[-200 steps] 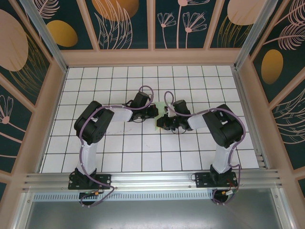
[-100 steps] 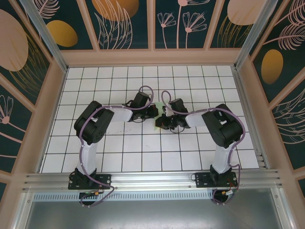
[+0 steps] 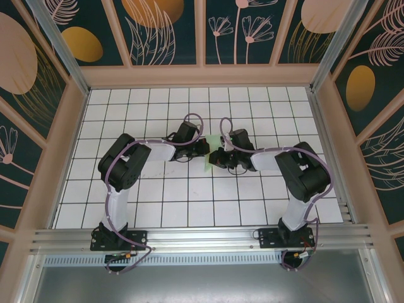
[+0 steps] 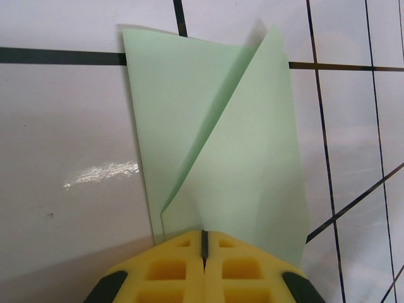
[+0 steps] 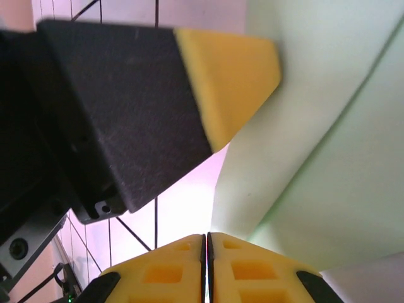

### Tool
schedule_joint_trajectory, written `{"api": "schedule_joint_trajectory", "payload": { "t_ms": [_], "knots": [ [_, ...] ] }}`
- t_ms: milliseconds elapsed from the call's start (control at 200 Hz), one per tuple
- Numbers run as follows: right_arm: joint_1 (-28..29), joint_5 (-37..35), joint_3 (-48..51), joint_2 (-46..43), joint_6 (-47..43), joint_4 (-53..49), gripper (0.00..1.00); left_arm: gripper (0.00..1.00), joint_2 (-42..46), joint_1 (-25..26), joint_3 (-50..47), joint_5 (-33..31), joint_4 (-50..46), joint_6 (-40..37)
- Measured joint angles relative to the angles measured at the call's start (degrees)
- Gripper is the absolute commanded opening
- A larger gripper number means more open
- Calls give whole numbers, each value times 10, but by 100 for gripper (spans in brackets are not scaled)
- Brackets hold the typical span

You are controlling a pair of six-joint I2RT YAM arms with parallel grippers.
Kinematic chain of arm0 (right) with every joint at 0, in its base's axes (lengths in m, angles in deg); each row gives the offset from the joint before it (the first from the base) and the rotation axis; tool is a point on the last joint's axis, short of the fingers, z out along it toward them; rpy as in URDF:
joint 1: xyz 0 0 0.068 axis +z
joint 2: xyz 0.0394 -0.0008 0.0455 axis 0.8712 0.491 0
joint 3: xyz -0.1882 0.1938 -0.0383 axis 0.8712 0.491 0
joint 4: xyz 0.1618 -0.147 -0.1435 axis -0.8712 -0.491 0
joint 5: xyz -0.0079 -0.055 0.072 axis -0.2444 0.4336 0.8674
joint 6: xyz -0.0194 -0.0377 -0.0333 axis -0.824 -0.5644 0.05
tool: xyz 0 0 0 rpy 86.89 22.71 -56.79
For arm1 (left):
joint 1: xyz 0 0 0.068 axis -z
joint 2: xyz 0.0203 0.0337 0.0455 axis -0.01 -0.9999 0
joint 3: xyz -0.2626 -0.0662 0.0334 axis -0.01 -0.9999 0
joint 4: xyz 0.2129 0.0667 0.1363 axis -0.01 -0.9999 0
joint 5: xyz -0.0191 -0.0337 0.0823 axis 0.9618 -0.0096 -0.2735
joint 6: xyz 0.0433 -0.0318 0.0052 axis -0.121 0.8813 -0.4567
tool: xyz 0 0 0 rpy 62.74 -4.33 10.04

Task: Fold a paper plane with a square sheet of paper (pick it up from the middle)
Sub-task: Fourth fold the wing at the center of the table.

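The square sheet of paper [image 3: 210, 164] lies partly folded on the tiled floor between both grippers. In the left wrist view the mint-green paper [image 4: 214, 145] shows a diagonal flap folded over a lower layer. My left gripper [image 4: 204, 237] is shut, its yellow tips resting on the paper's near edge. From above, the left gripper [image 3: 205, 148] sits at the paper's left side and the right gripper [image 3: 216, 158] at its right. My right gripper [image 5: 206, 238] is nearly shut, just beside the paper [image 5: 341, 126], with nothing seen between its pads. No finished paper plane is formed.
The white gridded floor [image 3: 158, 189] is walled by a wooden frame [image 3: 202, 76] with patterned panels. In the right wrist view, a black and yellow finger [image 5: 126, 107] of the left gripper hangs close above the right one. Aluminium rails [image 3: 202, 237] run along the near edge.
The right arm's elbow has swung to the right and its gripper has edged slightly up toward the left gripper. The left arm and the paper have stayed put.
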Motion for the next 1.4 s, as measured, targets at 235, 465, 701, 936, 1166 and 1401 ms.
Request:
{"api": "schedule_joint_trajectory", "payload": {
  "t_ms": [235,465,701,936,1166,1401],
  "knots": [
    [-3,0,-13,30,0,0,12,0,0,0,0,0,0,0],
    [-4,4,-28,51,0,-9,11,1,0,0,0,0,0,0],
    [-4,5,-34,54,-1,-20,11,21,18,-2,0,-17,-34,-4],
    [-4,4,-46,58,-1,-43,10,24,106,-12,-62,-28,-18,24],
    [3,-11,-78,64,1,-99,9,14,158,-8,-165,12,56,69],
    [30,-53,-118,84,17,-114,8,8,159,14,-234,55,131,119]
  ]
}}
